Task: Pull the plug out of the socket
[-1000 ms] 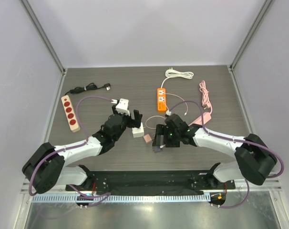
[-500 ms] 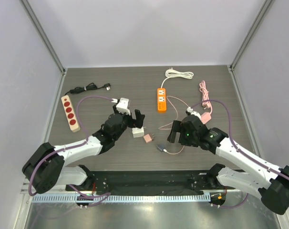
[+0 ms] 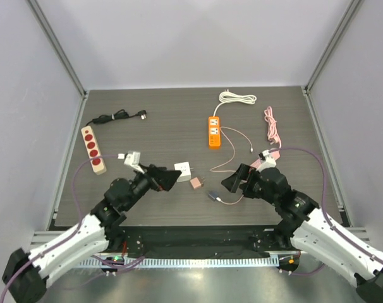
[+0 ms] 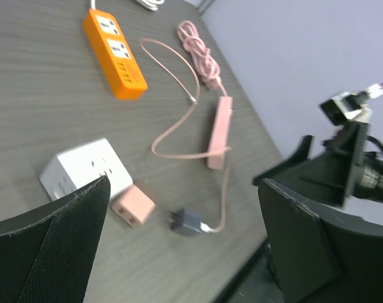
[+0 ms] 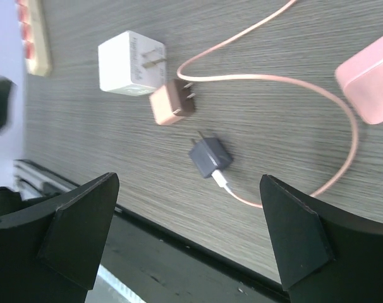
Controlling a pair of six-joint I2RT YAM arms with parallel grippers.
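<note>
Both my sets of jaws stand wide open and empty: left gripper (image 3: 170,179), right gripper (image 3: 232,178). Pink plug (image 3: 196,183) lies unplugged (prongs bare) just beside the white socket (image 3: 183,171), between them.

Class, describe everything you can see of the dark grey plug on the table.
The dark grey plug is a small, boxy, matte plastic block with two metal prongs. It lies flat on the table, unplugged and free. A white connector in its back carries a thin pink cable. It sits near, not touching, the pink adapter.
</note>
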